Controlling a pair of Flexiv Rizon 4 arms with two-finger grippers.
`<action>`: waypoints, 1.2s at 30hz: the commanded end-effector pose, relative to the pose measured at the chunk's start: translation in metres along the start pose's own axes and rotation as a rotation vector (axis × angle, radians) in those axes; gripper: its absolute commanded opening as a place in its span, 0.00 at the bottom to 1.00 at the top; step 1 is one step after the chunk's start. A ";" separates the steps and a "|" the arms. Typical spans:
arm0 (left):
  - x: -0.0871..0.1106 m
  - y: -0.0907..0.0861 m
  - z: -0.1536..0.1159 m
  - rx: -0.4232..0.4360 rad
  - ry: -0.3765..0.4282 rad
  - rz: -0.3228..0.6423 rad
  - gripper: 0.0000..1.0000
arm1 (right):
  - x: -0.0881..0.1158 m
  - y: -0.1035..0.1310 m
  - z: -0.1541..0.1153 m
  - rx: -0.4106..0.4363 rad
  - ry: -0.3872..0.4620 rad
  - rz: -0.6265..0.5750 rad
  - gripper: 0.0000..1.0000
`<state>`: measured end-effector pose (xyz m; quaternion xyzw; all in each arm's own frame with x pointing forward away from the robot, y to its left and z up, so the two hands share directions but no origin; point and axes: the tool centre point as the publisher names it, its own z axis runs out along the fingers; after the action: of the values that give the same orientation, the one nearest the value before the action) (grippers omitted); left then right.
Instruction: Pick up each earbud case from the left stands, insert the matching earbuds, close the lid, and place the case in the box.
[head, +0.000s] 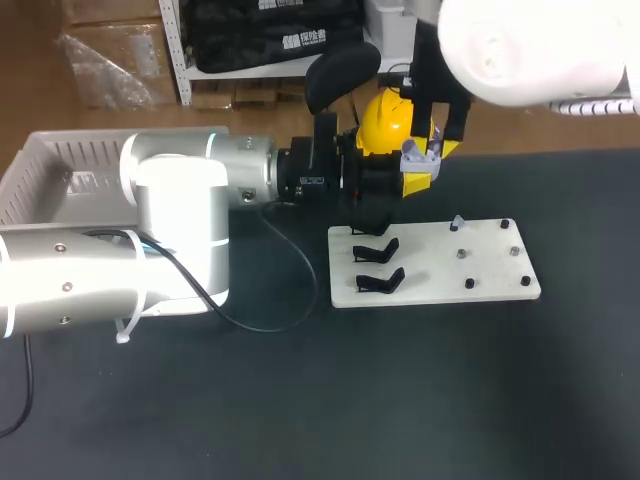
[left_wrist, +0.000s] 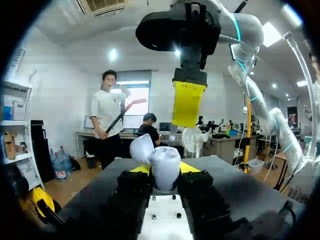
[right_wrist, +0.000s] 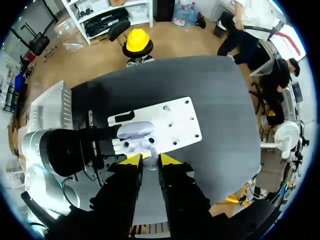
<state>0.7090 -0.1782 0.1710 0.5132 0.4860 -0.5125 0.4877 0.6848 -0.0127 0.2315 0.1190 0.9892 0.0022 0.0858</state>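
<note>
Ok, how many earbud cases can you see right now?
1. The earbud case is held with its lid open between the left gripper's fingers, near the white board. None shows on the black stands, though the arms may hide others.

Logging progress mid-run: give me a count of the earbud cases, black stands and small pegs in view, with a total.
Earbud case: 1, lid open, held in the jaws of the left gripper.
Black stands: 2 in clear view; the left gripper covers the white plate's corner behind them.
Small pegs: 6, on the plate's right half.
Total: 9.
</note>
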 end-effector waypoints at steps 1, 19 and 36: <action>0.001 0.001 0.000 0.001 -0.002 0.001 0.00 | -0.005 0.005 0.003 0.003 0.010 -0.001 0.00; 0.001 0.001 0.000 0.001 -0.002 0.001 0.00 | -0.008 0.007 0.006 0.000 0.015 -0.004 0.00; 0.001 0.001 0.000 0.001 -0.002 0.001 0.00 | -0.005 0.009 0.007 0.000 0.022 -0.010 0.00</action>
<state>0.7090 -0.1782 0.1710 0.5132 0.4860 -0.5125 0.4877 0.6923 -0.0066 0.2255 0.1137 0.9906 0.0043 0.0760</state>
